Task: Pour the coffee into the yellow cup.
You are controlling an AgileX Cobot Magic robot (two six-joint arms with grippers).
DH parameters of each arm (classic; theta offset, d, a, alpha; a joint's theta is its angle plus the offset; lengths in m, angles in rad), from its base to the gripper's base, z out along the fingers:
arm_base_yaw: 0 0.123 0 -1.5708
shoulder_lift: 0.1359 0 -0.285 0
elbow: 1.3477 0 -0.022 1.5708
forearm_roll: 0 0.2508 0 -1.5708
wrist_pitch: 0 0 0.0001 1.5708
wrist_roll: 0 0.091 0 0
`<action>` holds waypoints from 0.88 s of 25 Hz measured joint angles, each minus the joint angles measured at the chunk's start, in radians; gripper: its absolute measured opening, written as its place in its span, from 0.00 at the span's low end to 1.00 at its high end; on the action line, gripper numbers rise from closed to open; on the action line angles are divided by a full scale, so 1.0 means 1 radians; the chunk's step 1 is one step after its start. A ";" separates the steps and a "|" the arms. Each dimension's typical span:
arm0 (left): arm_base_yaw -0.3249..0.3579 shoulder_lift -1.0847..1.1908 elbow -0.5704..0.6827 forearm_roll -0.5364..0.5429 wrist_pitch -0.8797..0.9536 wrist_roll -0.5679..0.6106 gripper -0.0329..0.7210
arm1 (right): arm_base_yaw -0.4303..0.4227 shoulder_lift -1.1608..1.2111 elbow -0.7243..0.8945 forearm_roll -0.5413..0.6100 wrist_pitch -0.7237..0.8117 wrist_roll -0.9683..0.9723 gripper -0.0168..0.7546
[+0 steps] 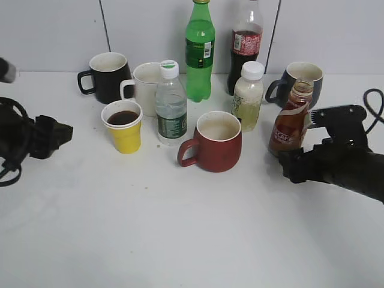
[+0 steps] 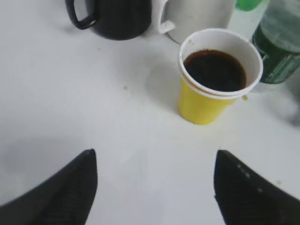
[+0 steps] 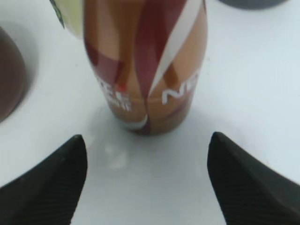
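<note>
At the coffee bottle (image 3: pixel 145 70), right gripper (image 3: pixel 145 183) hovers low, jaws spread.

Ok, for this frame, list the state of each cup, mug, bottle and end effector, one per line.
yellow cup: upright, holds dark liquid
coffee bottle: upright on table, uncapped, not gripped
dark red mug: upright, looks empty
white-capped pale bottle: upright, capped
water bottle: upright, capped
left end effector: open, empty
right end effector: open, facing the coffee bottle
</note>
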 joint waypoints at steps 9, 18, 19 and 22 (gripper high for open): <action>-0.057 -0.403 0.001 -0.068 0.453 0.000 0.82 | 0.082 -0.348 0.000 -0.012 0.528 0.035 0.79; -0.057 -0.919 -0.006 -0.072 0.968 0.000 0.81 | 0.164 -0.759 -0.080 -0.005 1.195 0.032 0.79; -0.058 -0.961 -0.016 -0.073 1.007 0.000 0.81 | 0.164 -0.813 -0.088 -0.006 1.250 0.019 0.79; -0.059 -1.055 -0.036 -0.073 1.106 0.005 0.80 | 0.164 -0.971 -0.099 0.000 1.424 -0.033 0.79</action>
